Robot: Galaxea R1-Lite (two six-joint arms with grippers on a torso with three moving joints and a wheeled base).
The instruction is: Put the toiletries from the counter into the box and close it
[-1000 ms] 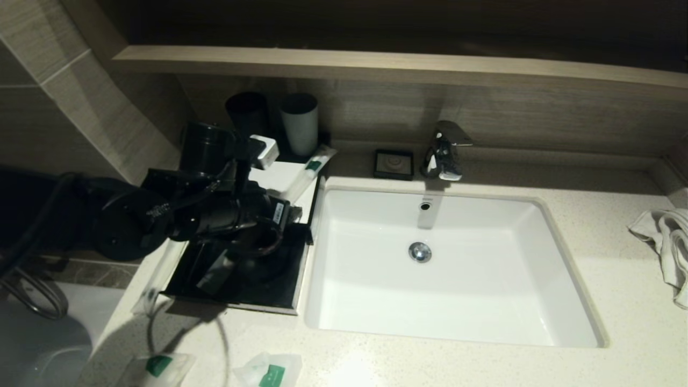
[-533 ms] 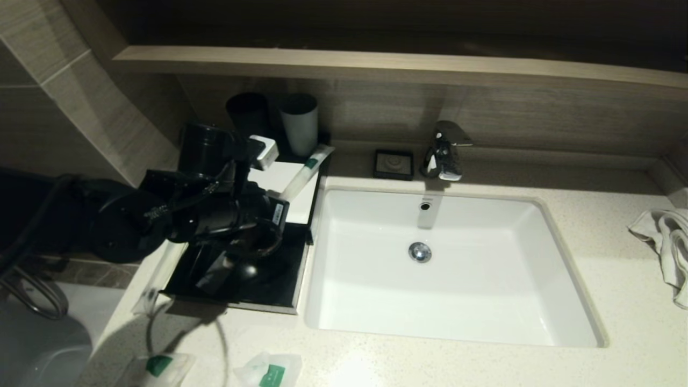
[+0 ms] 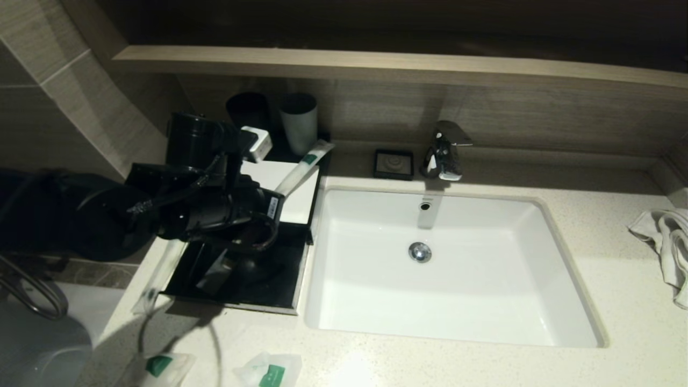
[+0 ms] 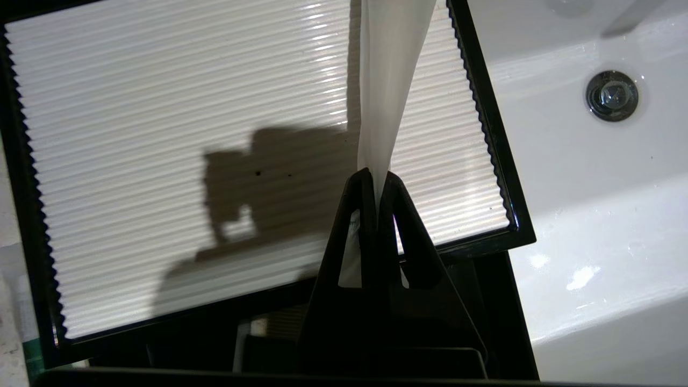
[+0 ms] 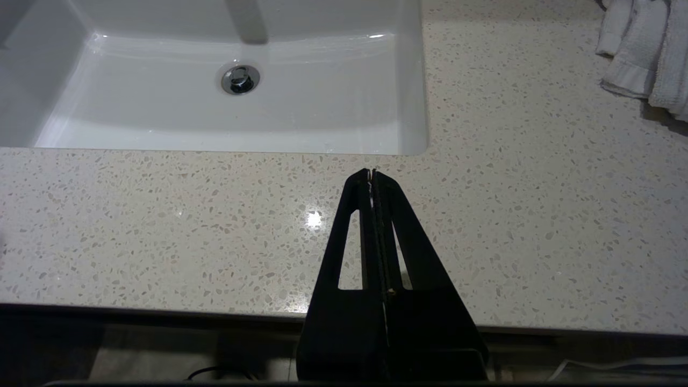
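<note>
The left gripper [image 4: 376, 180] pinches a long packet [image 4: 387, 80] above the box [image 3: 279, 183]; its arm hides much of the open drawer [image 3: 290, 269]. Two pouches [image 3: 269, 371] lie on the counter [image 3: 618, 301]; the right gripper [image 5: 372, 174], fingers pressed together, hovers near the sink [image 3: 484, 322].

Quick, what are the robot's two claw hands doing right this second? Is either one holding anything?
Left gripper: closed on a long thin translucent white packet with a green band, over the box's ribbed white top.
Right gripper: closed, empty, above the speckled counter.
</note>
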